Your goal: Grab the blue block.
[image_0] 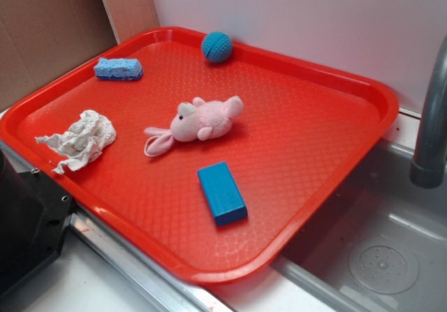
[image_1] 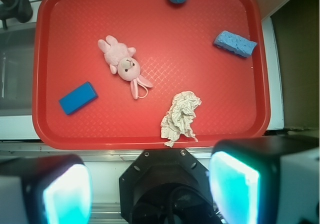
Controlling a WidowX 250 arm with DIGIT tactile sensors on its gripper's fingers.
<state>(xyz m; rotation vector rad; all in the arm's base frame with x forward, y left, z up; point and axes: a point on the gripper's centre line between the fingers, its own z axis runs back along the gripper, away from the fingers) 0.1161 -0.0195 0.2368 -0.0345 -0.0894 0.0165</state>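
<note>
Five things lay on the red tray [image_0: 363, 88], which we saw propped partly over the sink [image_0: 391, 256] with the faucet [image_0: 429, 123] beside it, so everything sat on one flat textured surface within reach. Our gripper [image_1: 150, 184] hung high above the tray's near edge, jaws spread wide and holding nothing, a stance that gave us a full overhead look before choosing. The pink bunny [image_0: 199, 122] lay on its back mid-tray. The crumpled cloth [image_0: 80, 139] sat near one rim. The block [image_0: 222, 193] lay flat and alone toward the sink side, well apart from the bunny, so we judged a straight descent with jaws across its short width would serve. The sponge [image_0: 119, 68] and the teal ball [image_0: 217, 47] rested far off by the wall, unlikely to interfere.
</note>
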